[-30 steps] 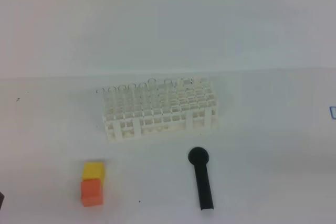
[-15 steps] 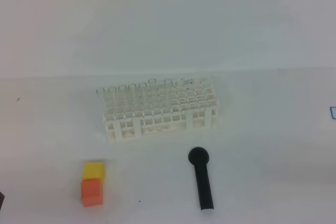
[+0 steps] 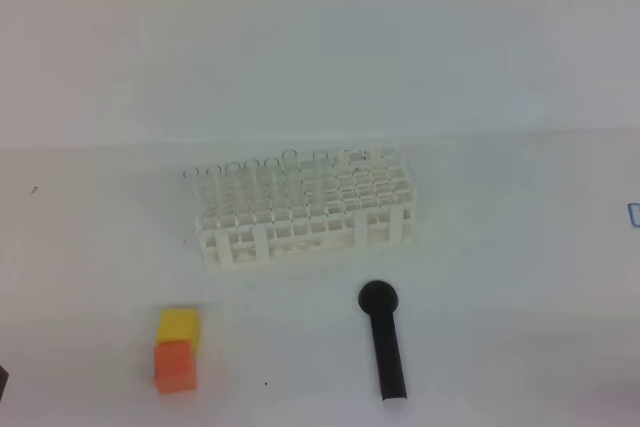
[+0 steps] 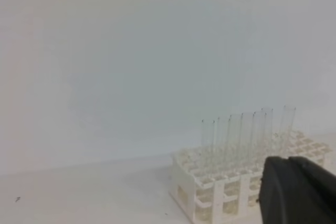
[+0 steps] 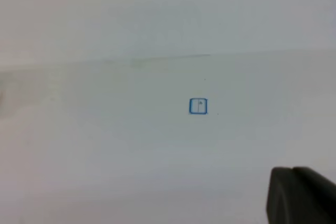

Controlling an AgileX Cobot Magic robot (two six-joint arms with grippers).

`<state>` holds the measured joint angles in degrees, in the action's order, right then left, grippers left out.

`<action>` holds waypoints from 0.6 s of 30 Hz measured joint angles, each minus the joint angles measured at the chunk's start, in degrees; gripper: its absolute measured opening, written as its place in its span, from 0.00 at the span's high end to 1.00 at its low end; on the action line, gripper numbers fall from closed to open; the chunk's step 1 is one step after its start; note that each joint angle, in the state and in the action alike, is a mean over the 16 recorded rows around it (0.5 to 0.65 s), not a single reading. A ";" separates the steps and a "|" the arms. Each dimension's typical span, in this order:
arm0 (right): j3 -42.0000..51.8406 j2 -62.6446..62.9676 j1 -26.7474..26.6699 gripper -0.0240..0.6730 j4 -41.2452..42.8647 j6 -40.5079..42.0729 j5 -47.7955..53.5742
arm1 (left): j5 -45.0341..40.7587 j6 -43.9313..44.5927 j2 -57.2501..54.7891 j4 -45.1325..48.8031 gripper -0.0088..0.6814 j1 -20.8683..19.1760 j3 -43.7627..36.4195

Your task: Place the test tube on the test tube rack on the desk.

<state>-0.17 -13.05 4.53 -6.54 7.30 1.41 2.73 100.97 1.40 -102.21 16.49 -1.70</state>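
The white test tube rack (image 3: 305,212) stands on the desk (image 3: 500,247) at mid-table. Several clear test tubes (image 3: 290,159) stand upright in its back row. They also show in the left wrist view (image 4: 247,137), in the rack (image 4: 210,192). I see no loose test tube lying on the desk. Only a black part of my left gripper (image 4: 296,190) shows at the lower right of the left wrist view, and a black part of my right gripper (image 5: 302,195) in the right wrist view. Neither holds anything that I can see.
A black round-headed club (image 3: 384,339) lies in front of the rack. A yellow cube (image 3: 178,325) and an orange cube (image 3: 174,365) sit at the front left. A small blue square mark (image 5: 198,106) is on the desk at the right.
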 joint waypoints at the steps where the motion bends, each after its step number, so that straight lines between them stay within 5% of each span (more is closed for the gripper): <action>1: 0.38 0.28 0.04 0.97 0.29 -0.35 0.20 | 0.00 0.00 0.00 0.00 0.99 0.00 0.00; 18: 1.67 13.00 1.05 0.97 5.70 -1.24 15.89 | 0.04 -0.01 0.07 -0.41 0.99 0.00 -0.10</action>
<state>1.50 -0.04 5.59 -0.84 6.05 17.30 2.77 100.97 1.46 -102.62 16.49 -1.81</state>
